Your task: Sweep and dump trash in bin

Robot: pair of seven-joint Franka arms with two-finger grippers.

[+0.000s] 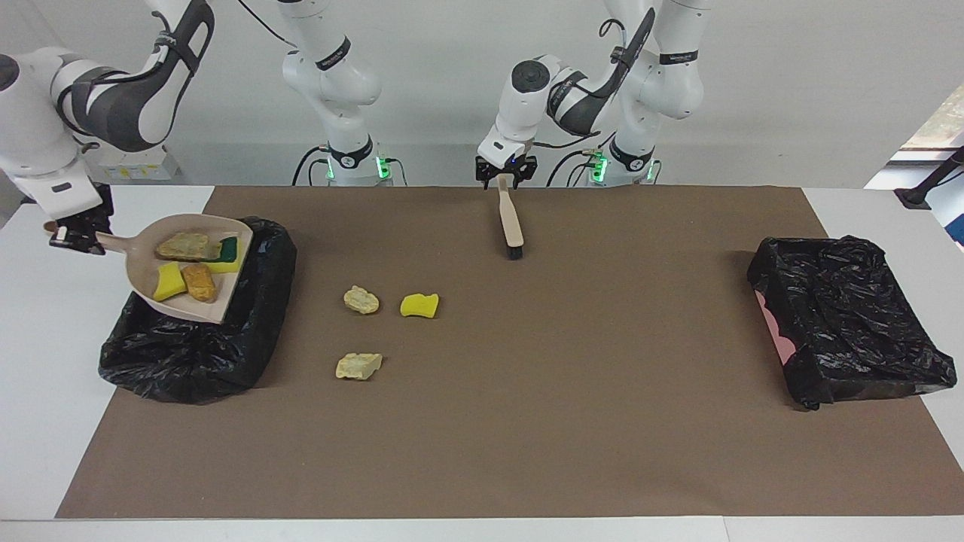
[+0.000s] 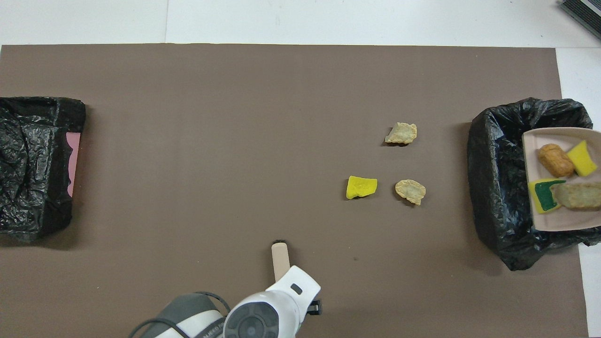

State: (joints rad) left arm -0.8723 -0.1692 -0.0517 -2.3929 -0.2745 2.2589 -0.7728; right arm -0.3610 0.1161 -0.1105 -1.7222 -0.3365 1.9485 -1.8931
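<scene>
Four scraps, a pale beige crumbly chunk [image 1: 182, 245], a green-backed yellow sponge [image 1: 228, 252], a plain yellow sponge piece [image 1: 169, 281] and an orange-brown lump [image 1: 199, 281], sit in the one beige plastic dustpan [image 1: 190, 306]. The right arm's jaws clamp its handle over the black-bagged bin [image 1: 188, 361]. Tip it steeply, with the lip well inside the rim. Three scraps lie on the brown mat [image 1: 602, 376]: two beige chunks [image 1: 361, 299] [image 1: 358, 366] and one yellow sponge [image 1: 419, 305]. One beige brush [image 1: 512, 222] lies below the left arm's parted jaws. A second black-bagged bin [image 1: 851, 316] makes two.

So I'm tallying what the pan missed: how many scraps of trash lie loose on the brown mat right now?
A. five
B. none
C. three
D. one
C: three lie on the mat between the bins, a yellow sponge piece, a beige chunk beside it and another beige chunk farther from the robots; the other scraps sit in the dustpan over the bin.
</scene>
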